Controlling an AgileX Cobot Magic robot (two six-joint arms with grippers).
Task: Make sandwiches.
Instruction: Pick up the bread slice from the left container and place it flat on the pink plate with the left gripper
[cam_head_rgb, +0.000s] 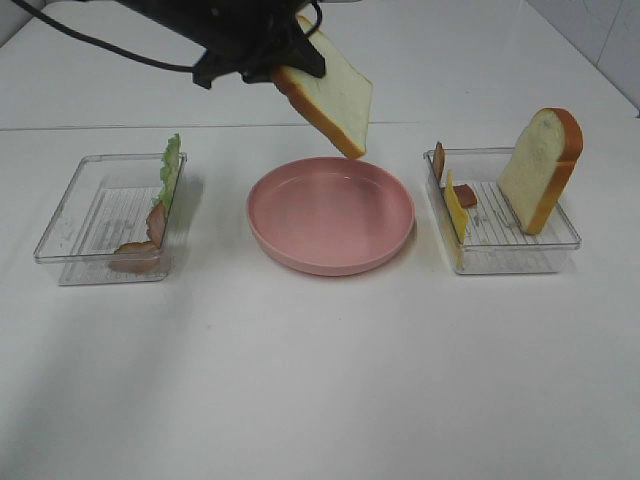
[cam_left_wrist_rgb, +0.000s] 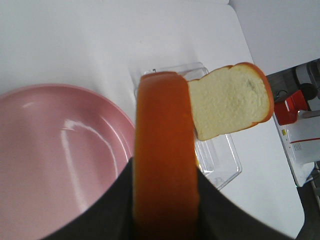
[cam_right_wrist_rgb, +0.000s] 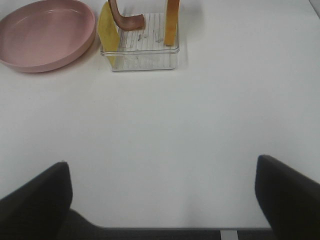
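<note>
1. A toy slice of white bread with an orange-brown crust (cam_head_rgb: 330, 90) hangs tilted in the upper centre of the high frame. It is above the far rim of the round pink plate (cam_head_rgb: 330, 262) and not touching it.
2. The left gripper (cam_head_rgb: 272, 62) is clenched on the crust edge of this slice. The left wrist view shows its dark fingers (cam_left_wrist_rgb: 117, 210) on either side of the crust.
3. The right gripper (cam_right_wrist_rgb: 162, 200) is spread wide and holds nothing. It hangs over bare table, short of the right tray.
4. Step judged in hand: laying the base slice. The next move calls for lowering and levelling the slice over the plate centre, then releasing it.
5. Parts not yet used:
   - The clear plastic right tray (cam_head_rgb: 560, 255) holds a second bread slice (cam_head_rgb: 540, 170) upright, a yellow cheese square (cam_head_rgb: 456, 212) and a reddish-brown bacon piece (cam_head_rgb: 465, 195).
   - The clear left tray (cam_head_rgb: 60, 250) holds a green lettuce leaf (cam_head_rgb: 170, 172) and bacon strips (cam_head_rgb: 135, 258).
6. The white table (cam_head_rgb: 320, 400) is plain and matte. Red-and-white equipment (cam_left_wrist_rgb: 295, 115) stands at the right edge of the left wrist frame.
</note>
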